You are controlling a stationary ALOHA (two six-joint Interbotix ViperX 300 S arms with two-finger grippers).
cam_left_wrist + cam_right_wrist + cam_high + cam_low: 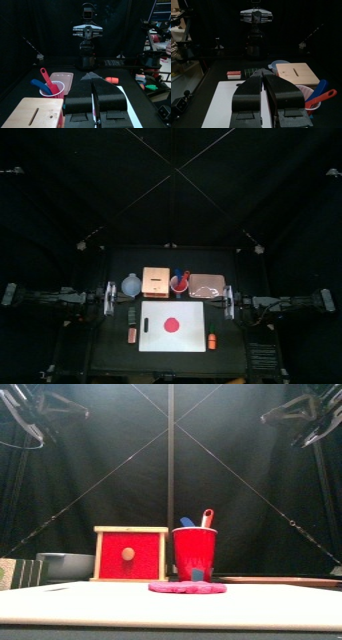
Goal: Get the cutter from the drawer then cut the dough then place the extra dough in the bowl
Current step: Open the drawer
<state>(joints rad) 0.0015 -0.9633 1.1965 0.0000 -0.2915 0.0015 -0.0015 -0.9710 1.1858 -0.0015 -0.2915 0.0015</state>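
A red dough disc (170,324) lies flat on the white cutting board (194,310) at the table's front; the front view shows the dough (186,587) low and near. Behind it stands the wooden box (156,281), its red drawer front (130,554) shut. No cutter is in view. The blue-grey bowl (131,284) sits left of the box. My left gripper (110,300) rests shut at the board's left, holding nothing. My right gripper (230,302) rests shut at the board's right, also holding nothing. Each wrist view shows its own jaws closed: left gripper (93,81), right gripper (263,76).
A red cup (178,282) with a blue and a red toy knife stands right of the box, with the pink tray (206,283) beyond it. A small reddish toy (131,335) lies off the board's left edge, and an orange one (210,341) at its front right corner.
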